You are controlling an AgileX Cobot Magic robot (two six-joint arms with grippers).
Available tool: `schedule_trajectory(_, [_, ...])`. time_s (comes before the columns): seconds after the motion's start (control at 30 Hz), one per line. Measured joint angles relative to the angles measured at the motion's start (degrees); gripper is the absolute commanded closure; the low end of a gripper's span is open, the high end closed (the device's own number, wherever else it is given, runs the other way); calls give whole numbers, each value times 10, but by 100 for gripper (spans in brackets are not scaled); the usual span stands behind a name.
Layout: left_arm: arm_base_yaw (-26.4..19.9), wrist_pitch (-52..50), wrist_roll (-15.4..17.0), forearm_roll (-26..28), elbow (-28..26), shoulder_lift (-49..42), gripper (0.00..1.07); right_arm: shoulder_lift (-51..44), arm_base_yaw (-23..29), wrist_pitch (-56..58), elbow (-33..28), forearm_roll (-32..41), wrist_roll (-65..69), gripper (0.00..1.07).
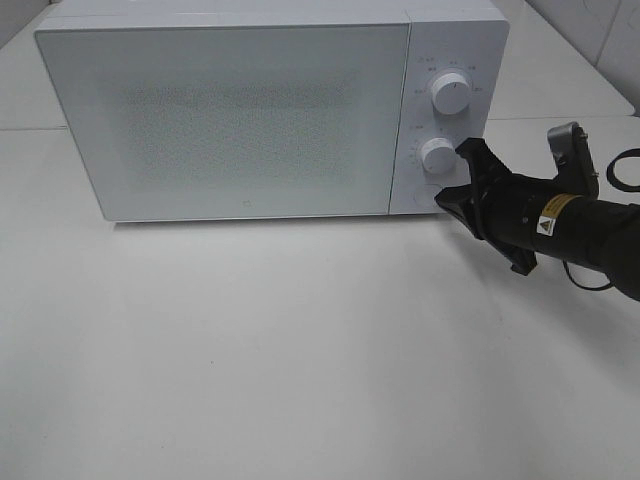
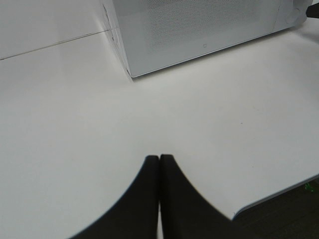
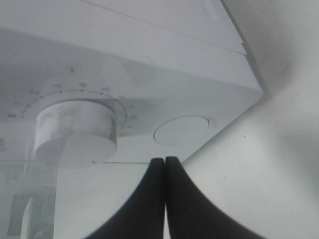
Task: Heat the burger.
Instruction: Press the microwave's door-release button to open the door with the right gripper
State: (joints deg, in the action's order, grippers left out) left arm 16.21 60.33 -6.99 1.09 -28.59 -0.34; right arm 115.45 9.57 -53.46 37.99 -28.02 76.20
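The white tabletop (image 1: 300,350) carried a white microwave (image 1: 240,110) with its door (image 1: 220,110) shut. The burger showed in no view, so its place could not be told. The right fingers (image 3: 149,194), pressed together, sat close to the lower knob (image 1: 437,157) and the round button (image 3: 182,130). The left fingers (image 2: 144,194), also pressed together, hovered above the tabletop.

A white microwave (image 1: 230,110), door shut, stands on the white table (image 1: 300,350) — upper dial (image 1: 450,93) above lower dial (image 1: 438,157), round button (image 3: 180,130) beneath.
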Motion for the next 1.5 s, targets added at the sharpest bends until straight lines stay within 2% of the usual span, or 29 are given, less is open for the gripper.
schedule_trajectory(0.27, [0,0,0,0,0,0,106,3,0,61,38,0,28,107])
schedule_trajectory(0.57, [0,0,0,0,0,0,106,3,5,68,38,2,45,107])
schedule_trajectory(0.67, [0,0,0,0,0,0,106,3,22,69,42,10,54,107])
schedule_trajectory(0.77, [0,0,0,0,0,0,106,3,37,68,45,50,54,107])
schedule_trajectory(1.0, [0,0,0,0,0,0,106,3,40,68,45,100,32,107])
schedule_trajectory(1.5, [0,0,0,-1,0,0,106,19,42,100,68,100,7,107])
